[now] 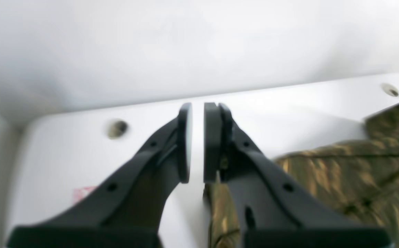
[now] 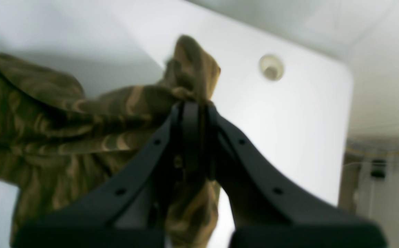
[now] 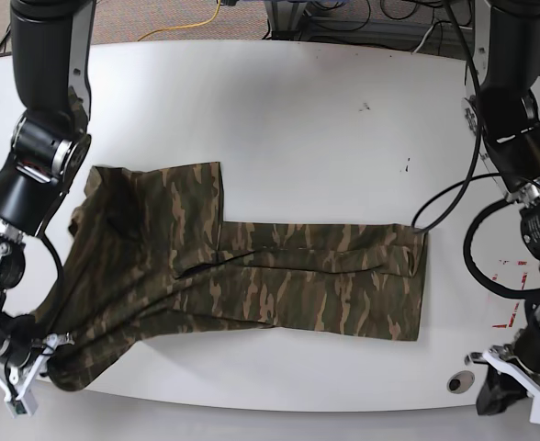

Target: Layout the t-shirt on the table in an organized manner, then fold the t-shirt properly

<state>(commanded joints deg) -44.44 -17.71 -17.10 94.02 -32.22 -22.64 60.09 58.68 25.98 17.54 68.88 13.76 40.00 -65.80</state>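
Observation:
The camouflage t-shirt (image 3: 279, 276) lies spread across the white table (image 3: 298, 119), its long part flat toward the right and its left part rumpled. My right gripper (image 3: 50, 354) sits at the near left edge, shut on a bunched corner of the t-shirt (image 2: 65, 113). The cloth pokes out past the right gripper (image 2: 192, 106) tips. My left gripper (image 3: 495, 395) hovers at the near right corner. The left gripper (image 1: 198, 110) fingers stand a narrow gap apart with nothing between them. The t-shirt (image 1: 340, 165) lies to its left and below it.
Round grommet holes (image 1: 117, 128) (image 2: 271, 68) (image 3: 455, 379) are set in the tabletop. Red tape marks (image 3: 509, 317) lie near the right edge. Cables (image 3: 343, 23) run along the floor beyond the far edge. The table's near edge runs close to both grippers.

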